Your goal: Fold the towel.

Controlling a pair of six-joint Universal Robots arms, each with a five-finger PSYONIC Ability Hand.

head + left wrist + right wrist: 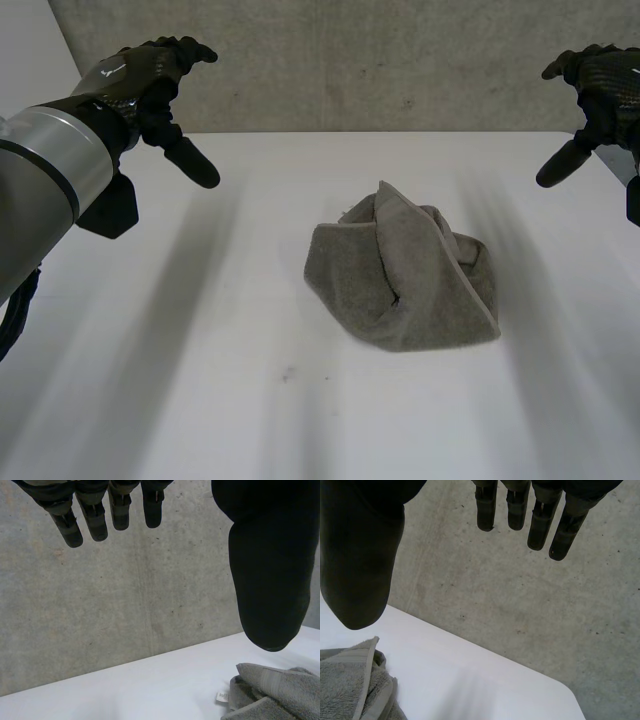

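A grey towel (405,275) lies crumpled in a loose heap near the middle of the white table (200,400). My left hand (150,85) hangs raised above the table's far left, open, fingers straight and thumb spread, holding nothing. My right hand (600,85) is raised at the far right, likewise open and empty. Both are well apart from the towel. Beyond the left thumb (267,565), the left wrist view catches a corner of the towel (272,692) with a small white label (222,697). Below the right thumb (357,570) lies a hemmed towel edge (350,682).
A grey concrete wall (350,60) stands behind the table's far edge. The table's rounded far right corner (567,692) is in the right wrist view. Bare tabletop surrounds the towel on all sides.
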